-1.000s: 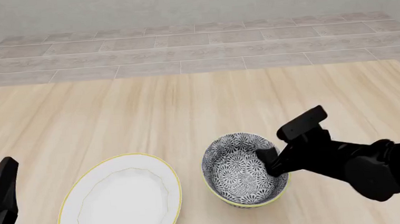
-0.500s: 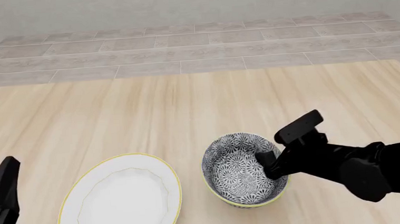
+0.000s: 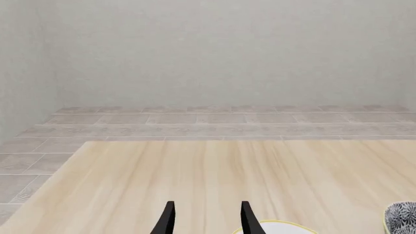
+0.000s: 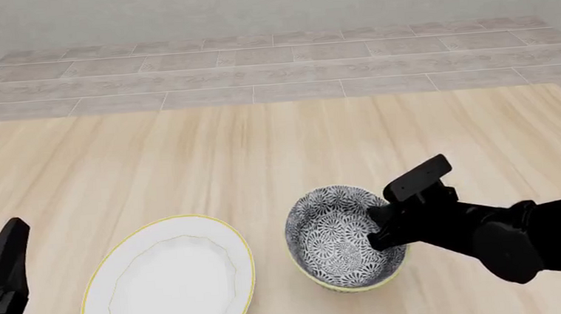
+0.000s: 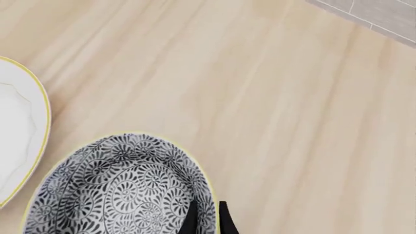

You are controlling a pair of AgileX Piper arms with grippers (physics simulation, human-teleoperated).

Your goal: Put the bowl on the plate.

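Note:
The bowl (image 4: pixel 338 236), black-and-white floral with a thin yellow rim, stands on the table just right of the plate (image 4: pixel 132 286), a flat white one with a yellow rim. My right gripper (image 4: pixel 380 230) is shut on the bowl's right rim. In the right wrist view its fingers (image 5: pixel 190 220) pinch the rim of the bowl (image 5: pixel 123 190), one inside and one outside, and the plate (image 5: pixel 16 126) is beside it. My left gripper (image 3: pixel 206 222) is open and holds nothing. In the front view the left gripper (image 4: pixel 9 254) sits at the table's left edge, apart from the plate.
The wooden table (image 4: pixel 260 151) stretches bare beyond the dishes to its far edge. Behind it lie a grey tiled floor (image 4: pixel 274 68) and a wall. The left wrist view catches a sliver of the plate (image 3: pixel 279 227) and the bowl (image 3: pixel 403 219).
My right gripper has dropped slightly and shifted left onto the bowl's right rim. The bowl has nudged very slightly. The left arm and the plate stay put.

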